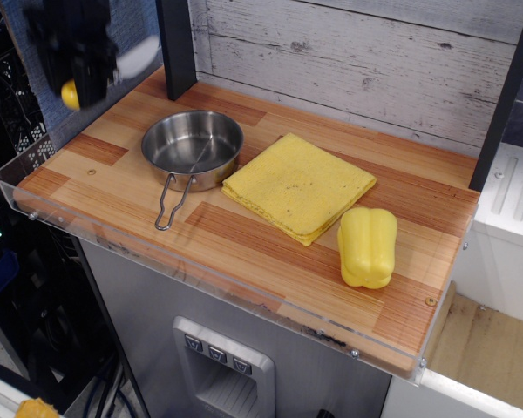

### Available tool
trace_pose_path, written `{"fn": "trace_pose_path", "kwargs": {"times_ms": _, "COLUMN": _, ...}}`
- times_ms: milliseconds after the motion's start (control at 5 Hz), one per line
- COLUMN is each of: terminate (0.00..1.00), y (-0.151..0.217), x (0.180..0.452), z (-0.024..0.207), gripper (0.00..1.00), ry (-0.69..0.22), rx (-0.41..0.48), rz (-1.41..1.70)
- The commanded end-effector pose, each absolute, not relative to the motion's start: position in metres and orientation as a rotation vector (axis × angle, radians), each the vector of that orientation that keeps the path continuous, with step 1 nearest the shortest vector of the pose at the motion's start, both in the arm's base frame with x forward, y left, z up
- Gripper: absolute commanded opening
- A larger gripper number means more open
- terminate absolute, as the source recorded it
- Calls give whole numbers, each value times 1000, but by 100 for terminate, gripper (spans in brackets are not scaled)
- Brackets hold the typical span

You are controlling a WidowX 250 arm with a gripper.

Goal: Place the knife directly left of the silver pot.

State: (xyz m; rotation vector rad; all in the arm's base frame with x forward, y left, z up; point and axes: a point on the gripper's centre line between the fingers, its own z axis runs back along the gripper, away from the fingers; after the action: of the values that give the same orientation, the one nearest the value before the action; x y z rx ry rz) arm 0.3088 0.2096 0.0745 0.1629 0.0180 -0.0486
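Jaws (80, 80) clamped on knife (126, 59), left of silver pot (193, 148).

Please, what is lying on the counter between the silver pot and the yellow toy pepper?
In the only view, a folded yellow cloth lies between the silver pot and the yellow toy pepper. It touches the pot's right rim; hardly any bare wood separates it from the pepper.

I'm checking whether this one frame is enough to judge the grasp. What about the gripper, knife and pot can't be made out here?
- gripper: motion-blurred in the only view and cut off by the top edge; how its jaws stand is unclear.
- knife: only a yellow handle end and a pale blade streak show; the gripper body hides the middle.
- Knife's height above the table: one view cannot settle it.
- silver pot: its far outer wall is hidden by its own rim.
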Motion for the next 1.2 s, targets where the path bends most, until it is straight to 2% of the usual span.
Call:
{"fn": "trace_pose_path", "kwargs": {"times_ms": 0, "terminate": 0, "y": 230, "x": 321, "z": 49, "gripper": 0, "ry": 61, "rx": 151, "rz": -28}}
{"fn": "trace_pose_path", "kwargs": {"times_ms": 200, "terminate": 0, "y": 229, "x": 320, "z": 35, "gripper": 0, "ry": 98, "rx": 145, "rz": -47}}
{"fn": "trace_pose_path", "kwargs": {"times_ms": 400, "terminate": 0, "y": 226, "x": 317, "z": 32, "gripper": 0, "ry": 108, "rx": 152, "rz": -63}}
{"fn": "trace_pose_path", "kwargs": {"times_ms": 600, "terminate": 0, "y": 223, "x": 316, "z": 41, "gripper": 100, "ry": 80, "rx": 171, "rz": -58}}
{"fn": "trace_pose_path", "kwargs": {"times_ms": 1000, "terminate": 0, "y": 210, "x": 316, "z": 80, "gripper": 100, "ry": -65, "rx": 173, "rz": -92}}
